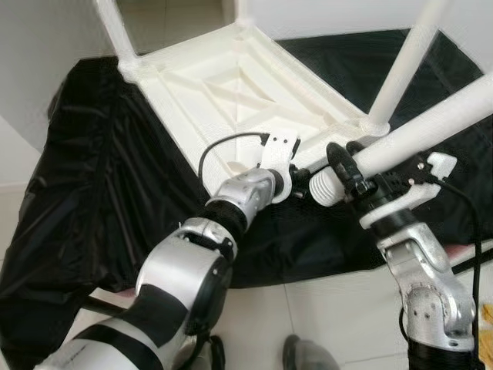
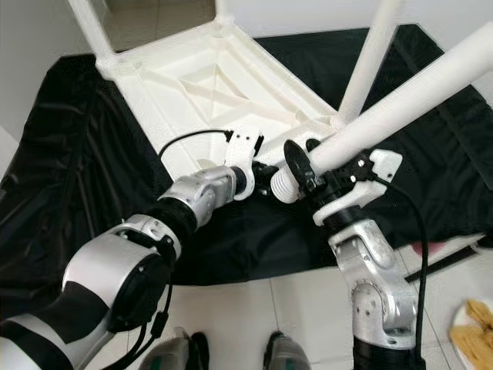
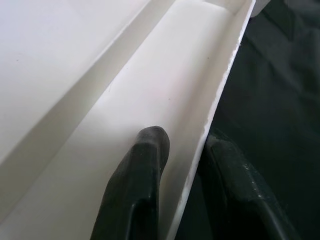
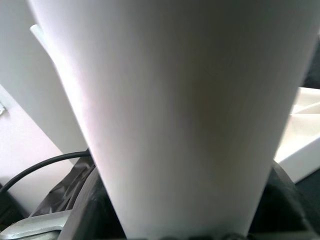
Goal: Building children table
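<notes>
Nearest you: right gripper clamped around smooth white tube leg, ribbed threaded end poking out past fingers toward left gripper. Left gripper just beside that end, fingers pinching thin rim of upturned white plastic tabletop, one finger inside channel, other outside over black cloth. Beyond both grippers: ribbed underside, upright leg screwed into corner just past right gripper. Crinkled black cloth under all.

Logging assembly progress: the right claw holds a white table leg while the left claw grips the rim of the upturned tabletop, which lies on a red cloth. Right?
Not quite: the cloth is black, not red, as the left eye view shows. The right claw holds the white table leg, and the left claw grips the upturned tabletop rim.
</notes>
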Motion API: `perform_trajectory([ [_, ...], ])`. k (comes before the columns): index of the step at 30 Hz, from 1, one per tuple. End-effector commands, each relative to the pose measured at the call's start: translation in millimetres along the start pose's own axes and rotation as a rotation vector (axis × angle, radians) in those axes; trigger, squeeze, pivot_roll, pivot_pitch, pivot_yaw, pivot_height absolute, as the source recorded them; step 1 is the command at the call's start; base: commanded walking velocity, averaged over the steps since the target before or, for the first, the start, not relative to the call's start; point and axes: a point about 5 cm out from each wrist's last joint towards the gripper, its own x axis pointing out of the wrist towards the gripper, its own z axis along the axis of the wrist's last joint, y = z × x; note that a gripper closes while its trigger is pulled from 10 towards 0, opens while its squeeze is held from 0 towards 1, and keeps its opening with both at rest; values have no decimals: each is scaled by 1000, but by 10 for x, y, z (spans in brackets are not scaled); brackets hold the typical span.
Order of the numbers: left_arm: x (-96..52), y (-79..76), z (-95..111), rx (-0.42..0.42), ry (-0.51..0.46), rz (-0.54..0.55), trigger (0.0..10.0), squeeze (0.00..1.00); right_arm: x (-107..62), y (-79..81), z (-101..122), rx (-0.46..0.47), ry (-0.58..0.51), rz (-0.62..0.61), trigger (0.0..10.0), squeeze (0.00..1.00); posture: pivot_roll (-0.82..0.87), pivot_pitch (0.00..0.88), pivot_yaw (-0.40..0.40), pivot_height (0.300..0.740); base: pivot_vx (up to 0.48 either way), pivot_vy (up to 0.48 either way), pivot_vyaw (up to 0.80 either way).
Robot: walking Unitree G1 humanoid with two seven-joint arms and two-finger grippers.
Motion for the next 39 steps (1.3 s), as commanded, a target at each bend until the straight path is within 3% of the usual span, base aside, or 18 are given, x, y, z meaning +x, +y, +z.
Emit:
perform_trajectory([
  [1,-18,104,116,-129,-110,426,0,0,15,27,6,15,-8,11,10000,0,-80,148,84,740,0,0,0],
  [7,-30,92,233,-148,-168,491,0,0,34,38,7,15,-13,13,10000,0,-85,148,89,740,0,0,0],
  [15,4,-37,266,-111,-175,472,0,0,40,44,13,16,-19,10,10000,0,-90,150,93,740,0,0,0],
  [16,34,-134,273,-80,-173,415,10000,102,38,46,15,16,-20,9,10000,0,-90,151,95,740,0,0,0],
  [17,52,-198,276,-61,-173,375,10000,910,36,49,16,15,-21,8,10000,0,-89,151,97,740,0,0,0],
  [18,77,-289,272,-26,-163,304,10000,1000,32,49,17,15,-22,6,10000,0,-88,151,97,740,0,0,0],
  [25,105,-519,355,36,-203,105,10000,1000,25,44,7,17,-19,5,10000,0,-78,153,96,740,0,0,0],
  [26,103,-563,388,40,-219,57,10000,67,28,44,5,19,-18,6,10000,0,-72,151,94,740,0,0,0],
  [28,103,-563,388,40,-219,57,10000,67,28,44,5,19,-18,6,10000,0,-72,151,94,740,0,0,0],
  [29,94,-578,431,50,-239,23,10000,0,33,46,2,20,-18,8,10000,0,-70,152,94,740,0,0,0],
  [30,94,-578,431,50,-239,23,10000,0,33,46,2,20,-18,8,10000,0,-70,152,94,740,0,0,0],
  [32,58,-510,523,131,-269,-2,10000,0,40,48,-3,23,-17,13,10000,0,-57,149,90,740,0,0,0],
  [33,58,-510,523,131,-269,-2,10000,0,40,48,-3,23,-17,13,10000,0,-57,149,90,740,0,0,0],
  [34,25,-389,585,180,-280,28,10000,0,43,47,-8,24,-16,14,10000,0,-54,146,89,740,0,0,0],
  [35,25,-389,585,180,-280,28,10000,0,43,47,-8,24,-16,14,10000,0,-54,146,89,740,0,0,0],
  [36,-16,-250,646,236,-290,75,10000,0,44,45,-12,26,-15,15,10000,0,-52,144,88,740,0,0,0],
  [37,-16,-250,646,236,-290,75,10000,0,44,45,-12,26,-15,15,10000,0,-52,144,88,740,0,0,0],
  [39,-125,69,754,347,-297,182,10000,0,50,19,-12,25,-20,0,10000,0,-51,143,88,740,0,0,0],
])
